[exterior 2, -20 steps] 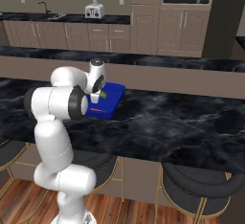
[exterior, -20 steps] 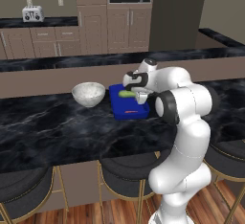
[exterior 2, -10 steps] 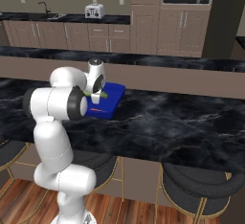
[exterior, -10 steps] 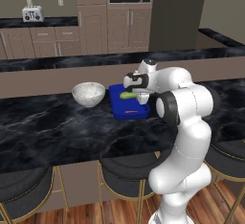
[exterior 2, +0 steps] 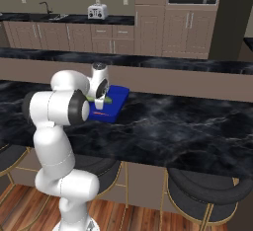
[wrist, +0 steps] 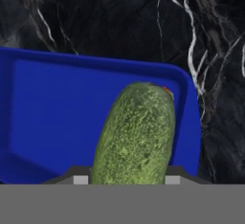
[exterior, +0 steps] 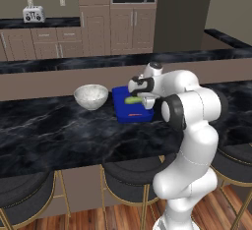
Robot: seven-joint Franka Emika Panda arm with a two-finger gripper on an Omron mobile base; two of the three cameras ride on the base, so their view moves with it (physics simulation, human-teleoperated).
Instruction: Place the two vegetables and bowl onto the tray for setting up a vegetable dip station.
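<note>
Green vegetable held over the blue tray

At the bottom centre of the hand view the gripper (wrist: 127,180) is clenched on the yellow-green vegetable (wrist: 136,134) above the blue tray (wrist: 52,103); a speck of orange carrot (wrist: 167,90) is seen behind its tip. Left of the tray in the left base view, the bowl (exterior: 91,96) is seen on the black counter (exterior: 59,135).

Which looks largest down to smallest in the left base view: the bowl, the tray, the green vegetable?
1. tray, though the arm covers part of it
2. bowl, only a little smaller
3. green vegetable, clearly smallest
</note>
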